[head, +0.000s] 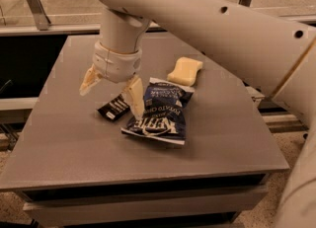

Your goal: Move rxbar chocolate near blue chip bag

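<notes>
One wide-open, empty hand [110, 103] hovers over the rxbar chocolate [114, 108] beside the blue chip bag [160, 112].

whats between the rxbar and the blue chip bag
In the camera view, one jaw of the open gripper, spread over the rxbar chocolate, stands between it and the blue chip bag.

The cream-coloured two-finger gripper [111, 90] hangs over a small black white-lettered bar wrapper [114, 108]. Beside it lies a dark blue white-lettered crinkly chip bag [159, 113], and beyond it a pale yellow sponge [185, 71].

Matt gripper [110, 104] abv glossy rxbar choc [114, 109]
</notes>
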Available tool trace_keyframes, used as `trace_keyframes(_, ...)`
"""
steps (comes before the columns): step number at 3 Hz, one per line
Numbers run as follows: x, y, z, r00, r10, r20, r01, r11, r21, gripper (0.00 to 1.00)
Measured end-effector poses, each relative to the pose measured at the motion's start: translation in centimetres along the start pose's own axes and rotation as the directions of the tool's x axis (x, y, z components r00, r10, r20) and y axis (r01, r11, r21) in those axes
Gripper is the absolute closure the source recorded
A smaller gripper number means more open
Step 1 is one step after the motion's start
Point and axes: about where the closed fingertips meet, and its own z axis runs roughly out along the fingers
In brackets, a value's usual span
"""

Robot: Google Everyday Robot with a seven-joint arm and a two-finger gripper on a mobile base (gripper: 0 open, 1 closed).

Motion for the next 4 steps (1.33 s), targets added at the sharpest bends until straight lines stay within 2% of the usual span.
trace_keyframes(1, 0.1, 0.2, -0.5, 1.0, 0.01, -0.011, -0.01, 0.9999, 0.011, 0.0)
trace_keyframes(2, 0.2, 1.2, -1.5, 0.999, 0.042, -0.013, -0.041, 0.9954, 0.087, 0.0)
trace_keyframes(3, 0.6, 3.3, -2.7, 0.991, 0.129, -0.029, -0.122, 0.9753, 0.184, 0.0)
trace_keyframes(4, 1.1, 5.0, -4.4, 0.972, 0.229, -0.053, -0.206, 0.9401, 0.271, 0.0)
